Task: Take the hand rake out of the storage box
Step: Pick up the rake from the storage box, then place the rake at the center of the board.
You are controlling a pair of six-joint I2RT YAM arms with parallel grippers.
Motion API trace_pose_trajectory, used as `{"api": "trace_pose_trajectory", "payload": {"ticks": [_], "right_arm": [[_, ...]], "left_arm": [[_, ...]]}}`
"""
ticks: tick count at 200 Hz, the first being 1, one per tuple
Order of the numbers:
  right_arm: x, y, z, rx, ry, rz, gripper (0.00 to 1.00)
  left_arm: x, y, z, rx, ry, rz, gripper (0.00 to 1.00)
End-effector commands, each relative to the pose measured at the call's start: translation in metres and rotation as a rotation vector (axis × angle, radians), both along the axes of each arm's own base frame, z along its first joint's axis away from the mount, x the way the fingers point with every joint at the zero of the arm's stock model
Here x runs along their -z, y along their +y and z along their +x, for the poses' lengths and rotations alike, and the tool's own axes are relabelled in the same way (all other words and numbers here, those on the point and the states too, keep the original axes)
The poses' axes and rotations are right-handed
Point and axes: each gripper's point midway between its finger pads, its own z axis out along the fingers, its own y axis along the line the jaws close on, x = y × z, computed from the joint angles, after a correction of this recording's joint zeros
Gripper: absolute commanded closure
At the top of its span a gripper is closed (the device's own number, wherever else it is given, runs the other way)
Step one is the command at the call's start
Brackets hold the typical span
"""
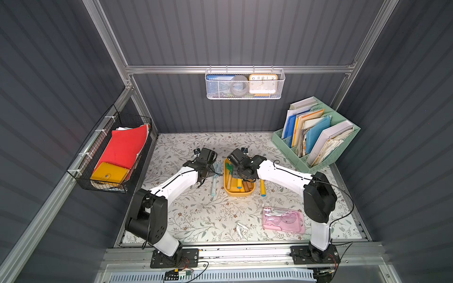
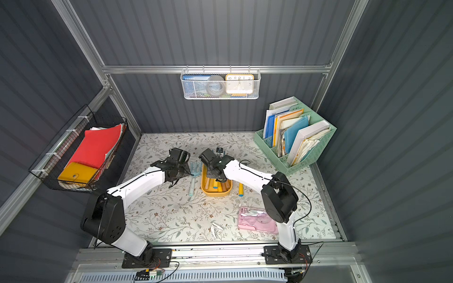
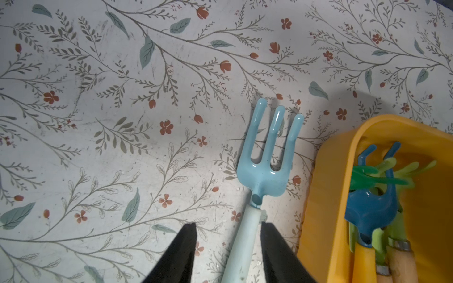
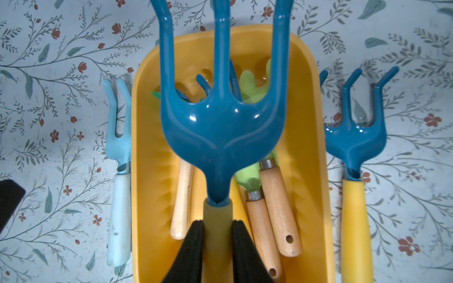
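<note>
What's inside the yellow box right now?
In the box, three wooden handles and green heads show. The blue rake, gripped by the right fingers, covers the middle: most of those heads and the floor beneath are hidden.

- You had a mint-green lattice file organizer (image 1: 338,149) at the right in both top views, near the back wall. It was packed with upright folders and papers.
- A flat pink transparent case (image 1: 283,219) lay on the floral table cover (image 1: 196,215), toward the lower right.
- A small white piece (image 1: 241,229) lay to the left of that case, apart from it; you could not tell what it was.
- A white mesh basket (image 1: 213,90) hung from the rail at upper centre and held a yellow-framed clock (image 1: 263,83).
- A black wire basket (image 1: 103,187) hung at the left, with a red folder (image 1: 125,144) above a yellow pouch (image 1: 109,173).
</note>
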Motion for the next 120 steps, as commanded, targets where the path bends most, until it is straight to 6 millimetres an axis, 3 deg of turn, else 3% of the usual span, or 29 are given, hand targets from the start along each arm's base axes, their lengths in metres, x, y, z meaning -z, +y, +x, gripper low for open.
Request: {"api": "trace_pose_trajectory", "payload": {"ticks": [1, 76, 120], "right_arm": [[-0.014, -0.007, 0.001, 0.003, -0.036, -0.002, 0.9], [-0.035, -0.025, -0.001, 0.004, -0.088, 0.012, 0.92], [-0.04, -0.047, -0.002, 0.004, -0.087, -0.007, 0.92]], "left_arm": [[-0.01, 0.006, 0.001, -0.032, -0.013, 0.007, 0.52], [-0.005, 0.006, 0.001, -0.042, -0.006, 0.002, 0.52], [-0.009, 0.006, 0.002, -0.04, -0.009, 0.007, 0.52]]}}
